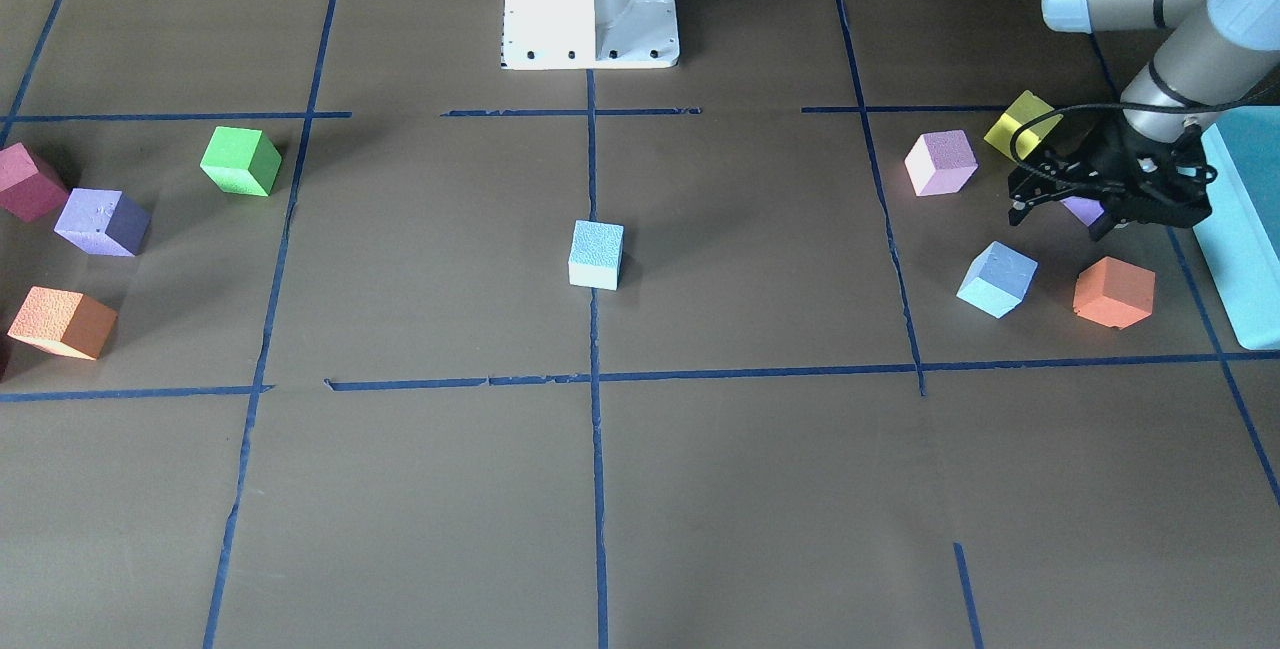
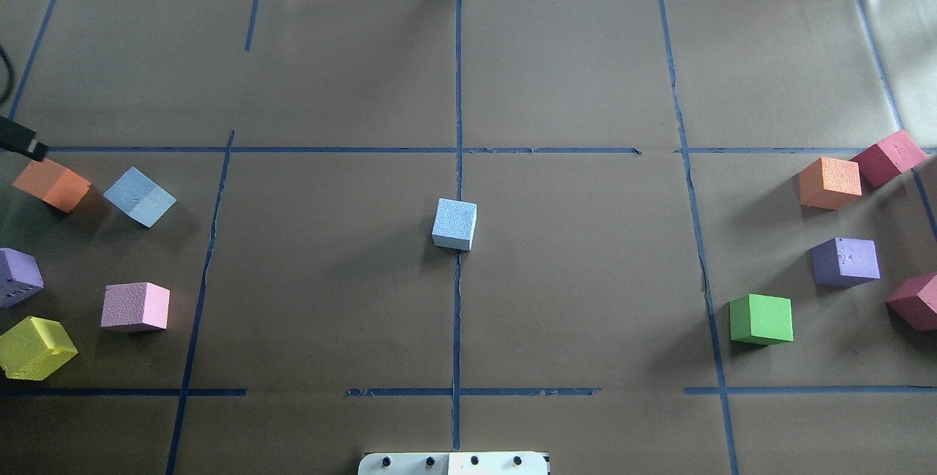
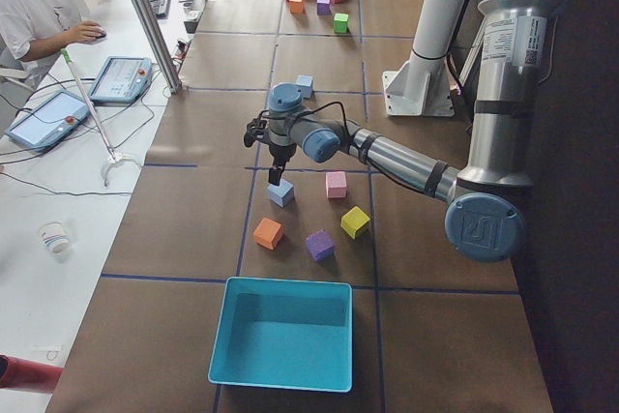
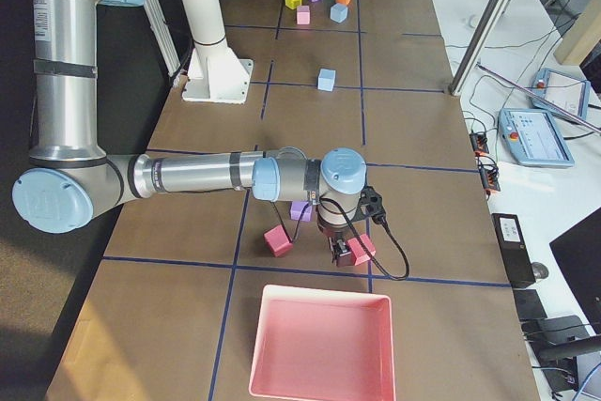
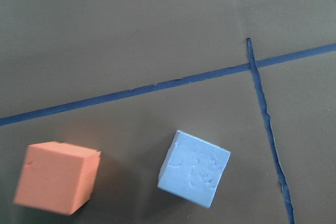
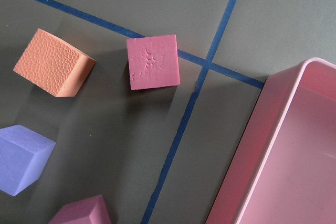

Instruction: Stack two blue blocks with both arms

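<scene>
Brown paper-covered table (image 1: 760, 489) with a blue tape grid; large teal plastic box (image 1: 1245, 259) at its left end. Grey jointed left arm (image 1: 1200, 49) reaches over the cube cluster there. Its black two-finger left gripper (image 1: 1062, 217) hangs released, jaws apart and holding nothing, near the skewed sky-blue foam cube (image 1: 997, 279). The second sky-blue foam cube (image 1: 596, 254) sits alone at table centre on the middle tape line, well apart from the first.

Handling, our judgement: foam, so light and soft, with a grippy speckled skin. We would pinch two opposite flat sides, wrist turned to match the skew, squeezing gently.

Views: the front-facing and left-end cameras show the spread jaws; overhead catches a black sliver. The left wrist camera shows dents in the skewed cube's top, beside an orange foam cube (image 5: 56, 177). The grey right arm (image 4: 197, 176) shows only from the right end; we cannot tell whether its right gripper (image 4: 340, 253) is released or clenched
</scene>
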Controlling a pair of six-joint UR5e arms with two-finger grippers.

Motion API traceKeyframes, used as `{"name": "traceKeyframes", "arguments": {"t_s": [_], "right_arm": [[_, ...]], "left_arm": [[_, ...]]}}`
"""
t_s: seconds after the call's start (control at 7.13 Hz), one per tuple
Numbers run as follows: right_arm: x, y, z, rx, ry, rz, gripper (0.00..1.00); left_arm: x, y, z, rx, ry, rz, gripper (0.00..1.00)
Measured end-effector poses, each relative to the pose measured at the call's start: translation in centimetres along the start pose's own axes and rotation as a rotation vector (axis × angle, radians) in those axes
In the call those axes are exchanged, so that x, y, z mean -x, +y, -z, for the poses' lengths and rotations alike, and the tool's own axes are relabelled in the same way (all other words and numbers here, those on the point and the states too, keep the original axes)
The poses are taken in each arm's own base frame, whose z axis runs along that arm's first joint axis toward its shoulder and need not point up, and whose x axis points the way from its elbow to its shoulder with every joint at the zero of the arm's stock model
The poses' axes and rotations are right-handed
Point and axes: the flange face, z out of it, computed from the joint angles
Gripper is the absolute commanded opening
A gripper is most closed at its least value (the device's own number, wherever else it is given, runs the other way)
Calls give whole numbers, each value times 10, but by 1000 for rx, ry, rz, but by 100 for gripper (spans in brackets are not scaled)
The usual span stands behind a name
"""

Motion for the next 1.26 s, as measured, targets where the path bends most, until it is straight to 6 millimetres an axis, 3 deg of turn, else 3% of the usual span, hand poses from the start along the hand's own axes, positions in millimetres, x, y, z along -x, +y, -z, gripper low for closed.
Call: {"name": "traceKeyframes", "arguments": {"t_s": [0.14,0.42,1.26], "right_arm": [[0,0,0,-1,0,-1,100],[0,0,1,-2,0,-1,100],[-1,1,-1,2,-1,-3,100]], "left_arm": [[-4,-7,-23,-3,9,-35,100],[-2,-9,-47,18,8,-117,100],[9,-9,-71,61,-3,-206,100]]}}
